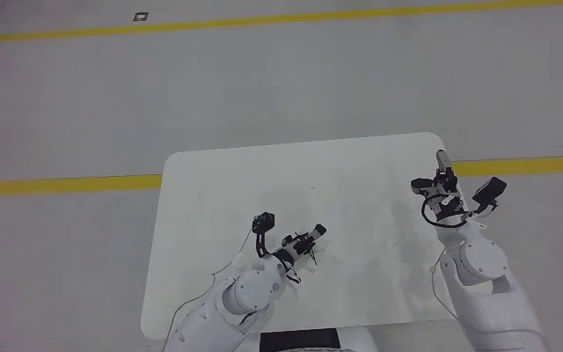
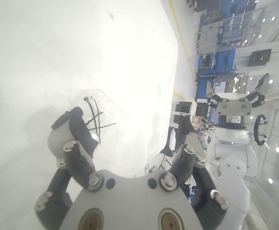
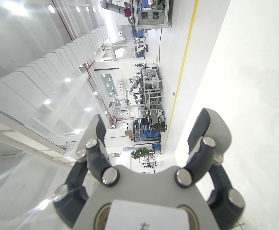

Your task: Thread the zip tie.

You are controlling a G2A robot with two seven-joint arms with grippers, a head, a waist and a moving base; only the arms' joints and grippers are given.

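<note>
Black zip ties (image 2: 96,117) lay crossed on clear sheet (image 2: 109,102) on counter (image 2: 65,54); left tool (image 2: 130,118) gaped empty beside them; right tool (image 3: 152,122) stood open, empty, well apart.

I am working in a big factory hall. Yellow lines (image 1: 264,19) are running along the shiny grey floor (image 1: 352,79) by my white table (image 1: 264,176). Blue racks (image 2: 220,54), machines in metal frames (image 3: 152,15) and other robot arms (image 3: 132,83) are standing around, and ceiling lights (image 3: 51,8) are shining.

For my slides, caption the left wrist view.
Open left gripper poised near crossed black zip ties on the white table.
</note>
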